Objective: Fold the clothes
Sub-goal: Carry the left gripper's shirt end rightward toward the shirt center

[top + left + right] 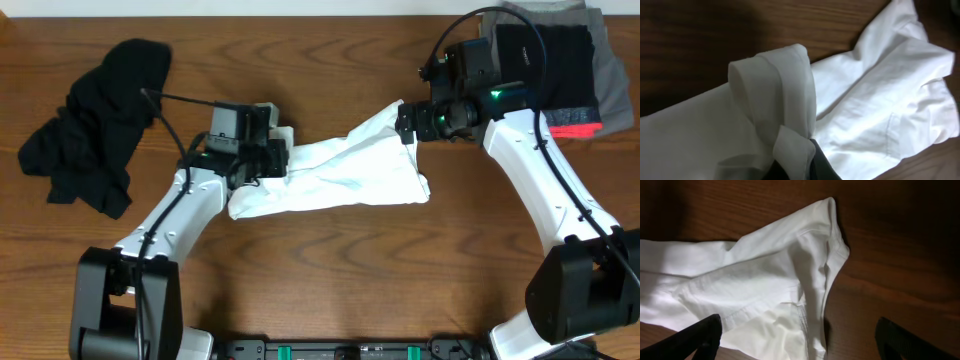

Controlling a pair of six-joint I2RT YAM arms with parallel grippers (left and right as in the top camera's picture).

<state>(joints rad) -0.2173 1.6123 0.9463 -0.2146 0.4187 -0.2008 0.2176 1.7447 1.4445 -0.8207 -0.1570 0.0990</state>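
garment (340, 172): white, thin woven cloth, creased.
left gripper (274, 158): pinching the garment's rolled edge.
right gripper (799, 341): spread wide.
counter (330, 285): brown wood grain.

dark brown wooden counter (330, 270), grain running side to side. in the middle lies a white garment (340, 175), rumpled and stretched left to right. far left, a black garment (100, 120) sits in a crumpled heap, well apart from the white one. top right corner, a folded pile (560, 60), with a grey piece (612, 70) lowest against the wood.
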